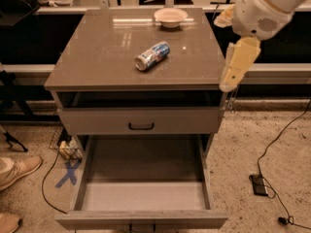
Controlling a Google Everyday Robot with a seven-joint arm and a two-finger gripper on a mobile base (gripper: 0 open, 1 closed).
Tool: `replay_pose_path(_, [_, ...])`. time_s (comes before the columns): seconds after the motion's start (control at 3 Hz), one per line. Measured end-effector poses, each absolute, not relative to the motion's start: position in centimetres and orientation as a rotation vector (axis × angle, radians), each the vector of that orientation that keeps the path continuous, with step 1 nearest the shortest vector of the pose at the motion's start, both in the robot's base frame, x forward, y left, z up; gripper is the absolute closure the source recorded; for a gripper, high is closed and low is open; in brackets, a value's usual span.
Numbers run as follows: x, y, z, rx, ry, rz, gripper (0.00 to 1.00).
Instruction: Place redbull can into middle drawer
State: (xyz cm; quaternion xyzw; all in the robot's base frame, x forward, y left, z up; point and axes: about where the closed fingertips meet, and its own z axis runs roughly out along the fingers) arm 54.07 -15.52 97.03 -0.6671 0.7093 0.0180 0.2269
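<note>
Redbull can (152,55) lies on its side on the cabinet top (97,57), around the middle and slightly right, with its silver end toward the near left. It is untouched. A cream bowl (170,17) sits upright at the far edge of the top, well apart from the can.

The gripper (236,63) hangs in the air off the right edge of the cabinet, well above the level of the top and right of the can, touching nothing. It carries nothing; it is spread wide open.

The middle drawer (143,197) is pulled out toward the near side (only bare pale floor shows inside). Above it is a shut drawer front with a black handle (141,126).

On the floor there is a blue tape cross (68,173) at left, a shoe (17,171) at the far left edge, and a black cable box (259,184) at right.
</note>
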Motion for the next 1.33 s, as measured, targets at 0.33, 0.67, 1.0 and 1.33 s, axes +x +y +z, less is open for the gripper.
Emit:
replay_pose_path(0.33, [61.4, -10.0, 95.8, -1.909, 1.855, 0.058, 0.0])
replay_pose_path(0.67, [65.6, -7.3, 94.3, -1.928, 1.874, 0.005, 0.0])
replay_pose_path(1.0, [68.7, -4.0, 91.9, -1.958, 1.917, -0.033, 0.0])
replay_pose_path(1.33, [71.8, -1.9, 87.7, -1.989, 1.996, -0.001, 0.0])
